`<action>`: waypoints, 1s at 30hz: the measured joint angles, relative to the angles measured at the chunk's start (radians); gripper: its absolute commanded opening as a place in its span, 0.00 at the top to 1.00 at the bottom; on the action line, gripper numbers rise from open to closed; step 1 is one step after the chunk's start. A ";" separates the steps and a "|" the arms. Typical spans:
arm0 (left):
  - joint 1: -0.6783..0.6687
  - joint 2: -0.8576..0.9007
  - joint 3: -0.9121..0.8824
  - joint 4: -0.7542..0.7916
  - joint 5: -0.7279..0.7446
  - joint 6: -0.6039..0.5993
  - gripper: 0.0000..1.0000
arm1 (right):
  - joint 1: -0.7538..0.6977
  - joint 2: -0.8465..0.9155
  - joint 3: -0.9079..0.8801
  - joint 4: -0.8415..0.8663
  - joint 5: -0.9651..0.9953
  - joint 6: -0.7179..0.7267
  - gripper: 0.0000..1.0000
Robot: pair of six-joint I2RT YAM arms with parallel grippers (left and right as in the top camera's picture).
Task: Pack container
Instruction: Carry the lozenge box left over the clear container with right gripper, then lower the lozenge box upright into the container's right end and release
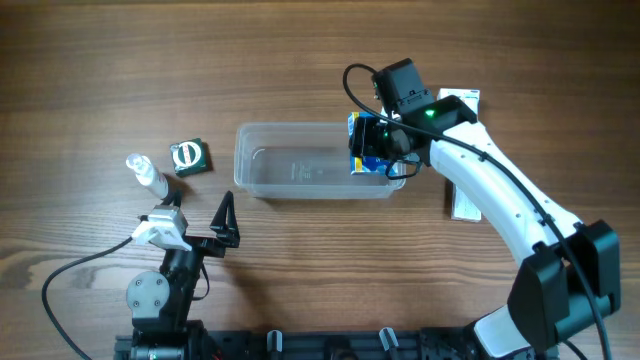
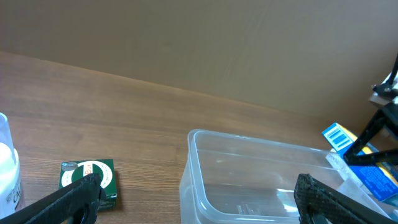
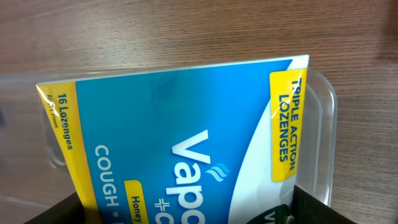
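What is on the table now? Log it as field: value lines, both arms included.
container: clear tub, mid-table, mostly bare inside
lozenge box: blue and yellow, tilted at the container's end nearest the right arm
right gripper: shut on lozenge box
left gripper: open, holding nothing
green box: on table, outside container, left arm's side
white bottle: beside green box

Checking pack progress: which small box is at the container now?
The blue-and-yellow lozenge box, gripped by the right end effector at the right end of the container. The green box and white pack lie outside it.
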 measured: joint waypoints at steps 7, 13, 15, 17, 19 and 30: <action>0.000 0.000 0.000 0.000 0.000 0.000 0.00 | 0.000 0.026 0.000 0.000 0.010 0.000 0.64; 0.000 0.000 0.000 0.000 0.000 0.000 0.00 | 0.000 0.026 0.000 -0.016 0.019 0.000 0.63; 0.000 0.000 0.000 0.000 0.000 0.000 0.00 | 0.000 0.026 0.000 -0.024 0.026 0.000 0.63; 0.000 0.000 0.000 0.000 0.000 0.000 0.00 | 0.000 0.026 0.000 -0.026 0.031 0.000 0.63; 0.000 0.000 0.000 0.000 0.000 0.000 0.00 | 0.000 0.026 0.000 -0.027 0.034 0.000 0.62; 0.000 0.000 0.000 0.000 0.000 0.000 0.00 | 0.000 0.026 0.000 -0.020 0.033 -0.001 0.48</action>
